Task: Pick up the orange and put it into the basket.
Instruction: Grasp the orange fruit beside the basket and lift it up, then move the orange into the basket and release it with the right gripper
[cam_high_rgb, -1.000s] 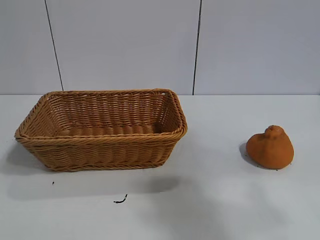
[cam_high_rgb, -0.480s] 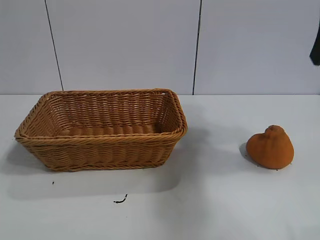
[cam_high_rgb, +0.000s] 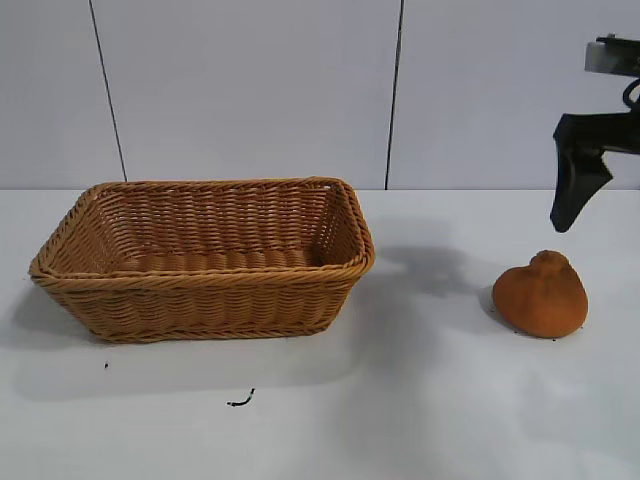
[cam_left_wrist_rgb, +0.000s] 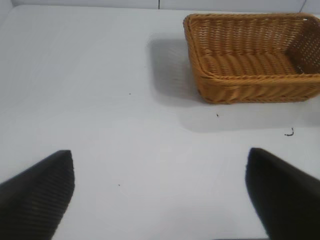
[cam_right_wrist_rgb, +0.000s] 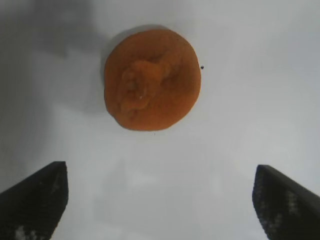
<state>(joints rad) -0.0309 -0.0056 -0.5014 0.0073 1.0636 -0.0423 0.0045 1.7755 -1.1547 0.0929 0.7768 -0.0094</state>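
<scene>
The dull-orange lumpy orange (cam_high_rgb: 541, 295) sits on the white table at the right; it also shows from above in the right wrist view (cam_right_wrist_rgb: 152, 79). The golden-brown wicker basket (cam_high_rgb: 205, 282) stands at the left and holds nothing; it also shows in the left wrist view (cam_left_wrist_rgb: 255, 85). My right gripper (cam_right_wrist_rgb: 160, 192) is open and empty, hanging above the orange and clear of it; one dark finger (cam_high_rgb: 574, 180) shows at the right edge of the exterior view. My left gripper (cam_left_wrist_rgb: 160, 192) is open and empty over bare table, well away from the basket.
A small dark scrap (cam_high_rgb: 240, 401) lies on the table in front of the basket. The white table (cam_high_rgb: 420, 380) stretches between basket and orange. A grey panelled wall stands behind.
The right arm has come into the exterior view from the upper right and lowered toward the orange. Its shadow has spread over the table. Orange and basket have not moved.
</scene>
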